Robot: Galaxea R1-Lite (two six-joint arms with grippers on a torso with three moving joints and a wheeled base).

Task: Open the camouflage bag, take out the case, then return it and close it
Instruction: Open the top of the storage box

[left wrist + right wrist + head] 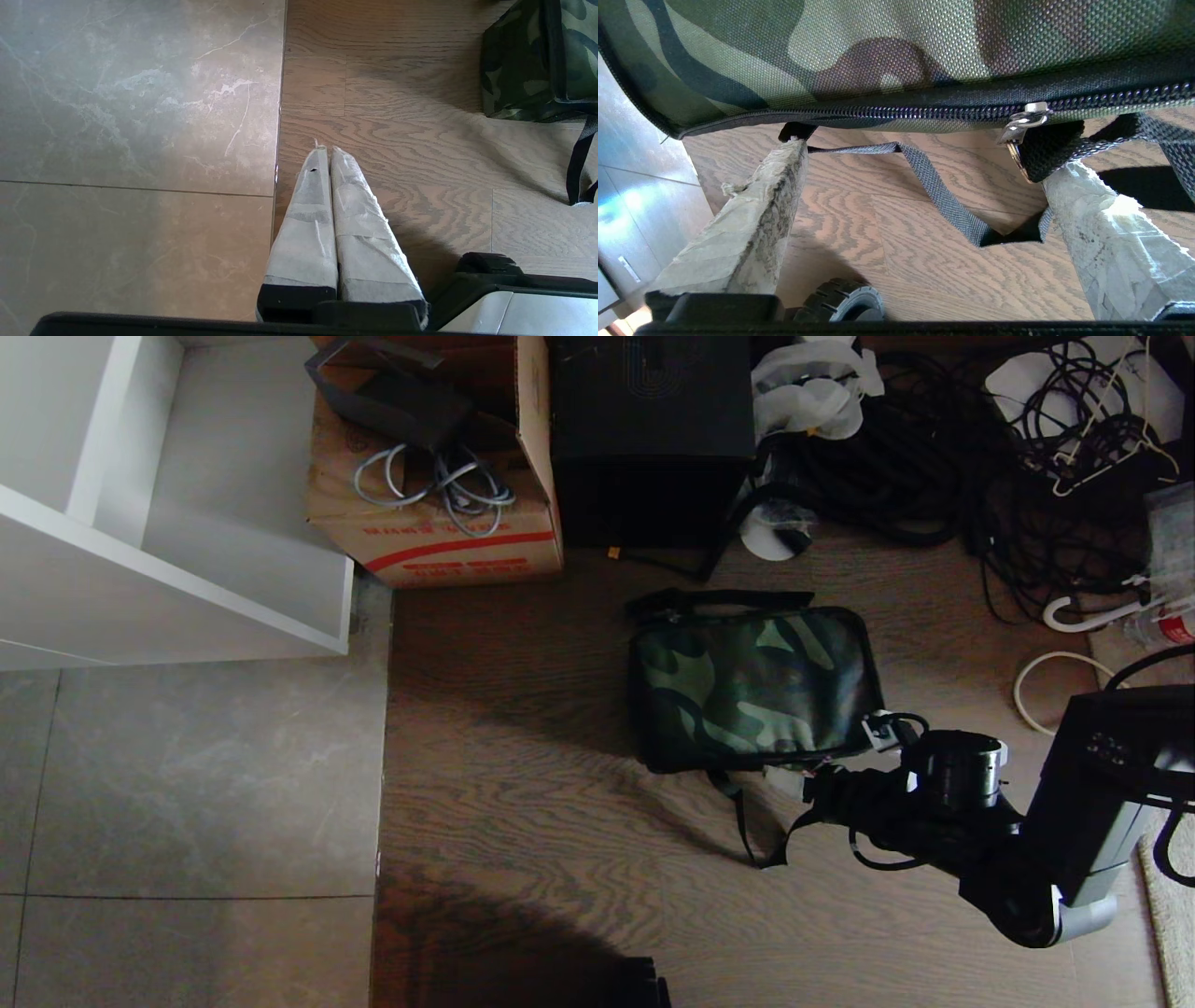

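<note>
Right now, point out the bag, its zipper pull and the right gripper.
bag (pixel 747 681), head view, middle of the camouflage top panel.
zipper pull (pixel 1024 122), right wrist view, silver slider on the zipper line.
right gripper (pixel 920 154), right wrist view, open, midway between the fingertips below the zipper.

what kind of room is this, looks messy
Probably a storage or lab corner indoors, not a tidy living space: a heap of black cables on the floor, a cardboard box holding more cable, and a white shelf unit on tile beside wood flooring.
</note>
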